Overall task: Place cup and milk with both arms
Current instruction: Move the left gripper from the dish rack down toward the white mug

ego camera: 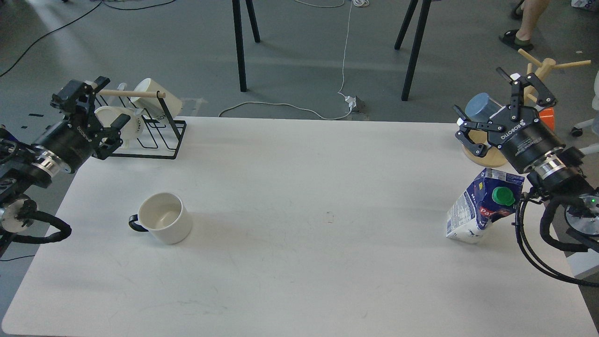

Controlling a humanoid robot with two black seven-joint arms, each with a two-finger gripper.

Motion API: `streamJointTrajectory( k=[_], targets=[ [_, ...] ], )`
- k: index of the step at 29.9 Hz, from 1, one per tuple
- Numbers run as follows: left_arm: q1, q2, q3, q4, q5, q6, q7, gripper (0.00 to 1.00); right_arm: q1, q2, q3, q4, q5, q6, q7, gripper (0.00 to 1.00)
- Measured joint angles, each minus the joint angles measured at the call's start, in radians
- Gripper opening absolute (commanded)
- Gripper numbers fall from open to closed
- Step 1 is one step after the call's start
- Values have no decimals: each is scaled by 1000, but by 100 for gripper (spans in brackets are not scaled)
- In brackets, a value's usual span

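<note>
The cup [164, 218], a white mug with a small black handle pointing left and a cream inside, stands upright on the left part of the white table [299, 196]. The milk [484, 204], a blue and white carton with a green cap, stands at the right edge of the table, just below my right arm. My left gripper [91, 106] hovers open at the table's far left corner, well behind the cup. My right gripper [486, 100] is open too, raised behind and above the milk. Neither holds anything.
A black wire rack [159, 135] with a wooden bar and lettered white mugs stands at the back left, close to my left gripper. At the back right, a wooden mug tree [543, 70] carries a blue mug [482, 108] beside my right gripper. Cables and stand legs are on the floor beyond.
</note>
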Motion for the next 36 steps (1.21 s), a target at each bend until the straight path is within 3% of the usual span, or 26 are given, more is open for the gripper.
streamJointTrajectory(
  k=[9, 19, 25, 32, 36],
  targets=[
    [7, 14, -2, 2, -4, 0, 0, 100, -3, -6, 7, -2, 0, 0, 0, 96],
    [-8, 64, 0, 86, 38, 0, 0, 100, -15, -38, 56, -2, 10, 0, 3, 96],
    [-61, 162, -2, 30, 439, 0, 0, 99, -17, -65, 61, -2, 35, 0, 3, 96],
    [-63, 267, 1, -197, 987, 0, 0, 99, -32, -67, 62, -3, 37, 0, 7, 96],
    [-52, 276, 2, -245, 1185, 0, 0, 99, -38, -68, 62, -4, 37, 0, 8, 96]
  ],
)
